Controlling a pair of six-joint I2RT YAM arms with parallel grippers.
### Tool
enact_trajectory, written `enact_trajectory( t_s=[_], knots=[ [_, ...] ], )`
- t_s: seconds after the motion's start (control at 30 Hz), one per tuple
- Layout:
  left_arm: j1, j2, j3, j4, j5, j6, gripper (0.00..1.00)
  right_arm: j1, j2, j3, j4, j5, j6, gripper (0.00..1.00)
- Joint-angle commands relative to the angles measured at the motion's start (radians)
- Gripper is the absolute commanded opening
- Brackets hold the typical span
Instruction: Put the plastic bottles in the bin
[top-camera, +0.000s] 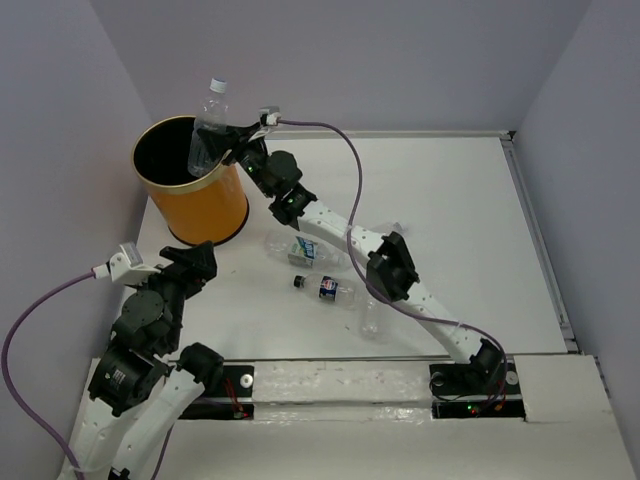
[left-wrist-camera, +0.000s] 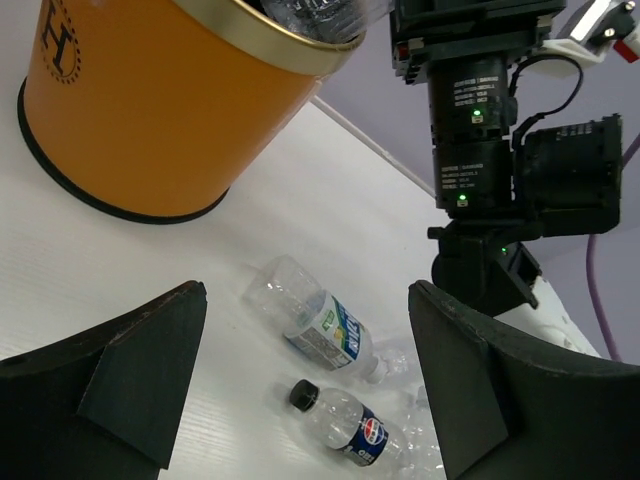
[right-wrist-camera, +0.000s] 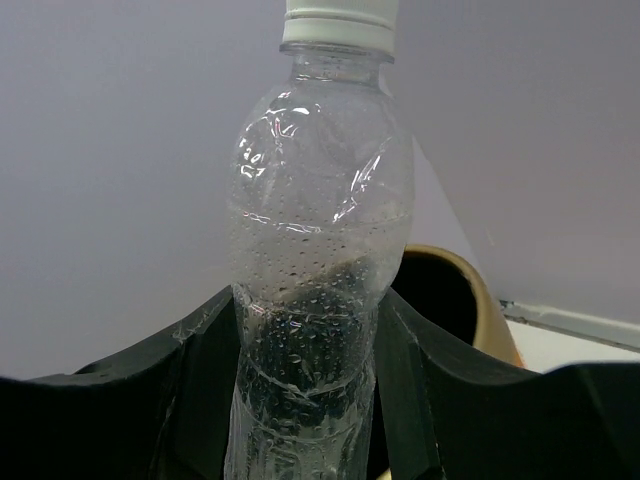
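Observation:
The orange-yellow bin (top-camera: 195, 205) stands at the far left of the table and shows in the left wrist view (left-wrist-camera: 150, 110). My right gripper (top-camera: 222, 150) is shut on a clear white-capped bottle (top-camera: 208, 125), held upright over the bin's near-right rim; in the right wrist view the bottle (right-wrist-camera: 315, 240) fills the gap between the fingers. A white-blue labelled bottle (top-camera: 300, 251) (left-wrist-camera: 318, 322) and a black-capped dark-labelled bottle (top-camera: 328, 288) (left-wrist-camera: 345, 425) lie on the table. A clear crumpled bottle (top-camera: 372, 318) lies beside them. My left gripper (top-camera: 190, 262) is open and empty, near the bin's base.
The right arm (top-camera: 390, 265) stretches diagonally across the table over the lying bottles. Purple cables run from both wrists. Grey walls close the table at the back and sides, with a raised edge (top-camera: 540, 240) on the right.

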Motion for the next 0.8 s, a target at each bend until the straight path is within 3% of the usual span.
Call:
enact_trajectory(
  t_s=[0.0,0.13,0.23,0.27,0.3,0.37,0.5,0.63,0.77],
  knots=[
    [-0.008,0.022,-0.018,0.033,0.006,-0.016,0.91,0.001,0.001,0.069,0.143,0.112,-0.015,0.43],
    [-0.008,0.027,-0.029,0.049,0.013,-0.025,0.91,0.001,0.003,0.037,0.120,0.100,-0.050,0.47],
    [-0.009,0.033,-0.041,0.063,0.030,-0.040,0.92,0.001,-0.005,0.003,0.085,0.068,-0.092,0.63],
    [-0.008,0.043,-0.050,0.075,0.038,-0.043,0.93,0.001,-0.024,-0.012,0.068,0.044,-0.100,0.78],
    [-0.009,0.048,-0.056,0.078,0.046,-0.046,0.94,0.001,-0.041,-0.026,0.059,0.034,-0.107,0.84],
    [-0.008,0.074,-0.064,0.086,0.072,-0.065,0.97,0.010,-0.072,-0.066,0.031,-0.005,-0.138,0.90],
    [-0.009,0.112,-0.092,0.113,0.122,-0.099,0.99,0.010,-0.147,-0.109,-0.033,-0.029,-0.190,0.95],
    [-0.008,0.151,-0.127,0.159,0.173,-0.143,0.99,0.010,-0.325,-0.288,-0.024,-0.068,-0.209,0.97],
    [-0.008,0.212,-0.168,0.231,0.217,-0.186,0.99,0.010,-0.542,-0.606,-0.004,-0.073,-0.219,0.96]
  ],
)
